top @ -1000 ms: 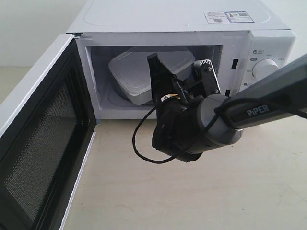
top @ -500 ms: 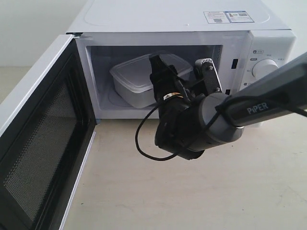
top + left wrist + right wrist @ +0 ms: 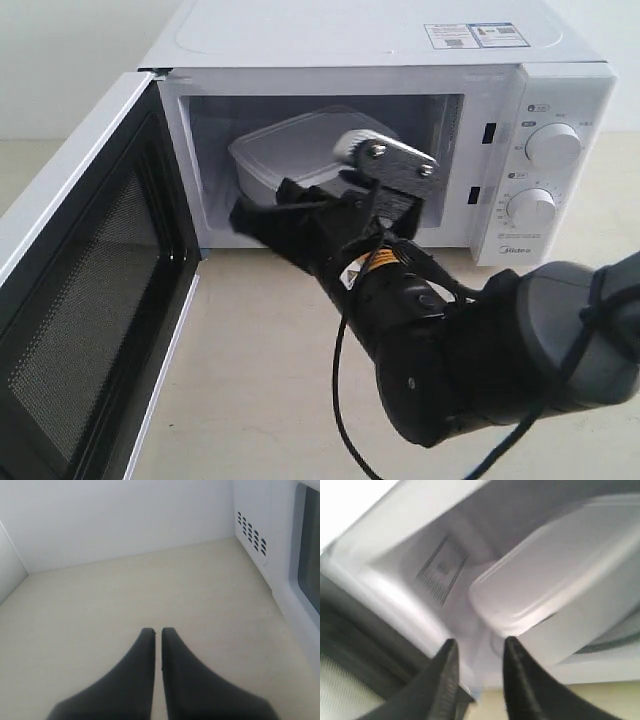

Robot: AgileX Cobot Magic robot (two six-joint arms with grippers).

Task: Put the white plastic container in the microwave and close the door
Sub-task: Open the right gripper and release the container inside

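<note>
From my station I count one microwave (image 3: 370, 40), its one door (image 3: 90, 290) swung wide open to the left so the black mesh inner face looks toward the camera. The single white plastic container (image 3: 290, 150) sits inside the cavity with its lid on, towards the left half and set at an angle to the opening. On the control panel I see two round dials, an upper (image 3: 553, 145) and a lower (image 3: 530, 207), and on the top panel two stickers, one white (image 3: 450, 36) and one blue-edged (image 3: 497, 34).

Two arms, two grippers. The right gripper (image 3: 479, 647) is just in front of the cavity mouth. Its two fingers (image 3: 445, 680) stand apart with a clear gap and nothing between them, and they are closing. On its wrist camera the container's near corner lies beyond the fingertips, not touching them. One black cable (image 3: 340, 400) loops down from this arm over the table (image 3: 250, 380).

The left gripper (image 3: 154, 630) does not show in the exterior view. On its own camera its two fingers (image 3: 135, 680) are pressed almost together, only a thin slit between them, clenched on nothing. It hangs over bare tabletop beside the microwave's side wall, where I count one patch of vent holes (image 3: 252, 532)
</note>
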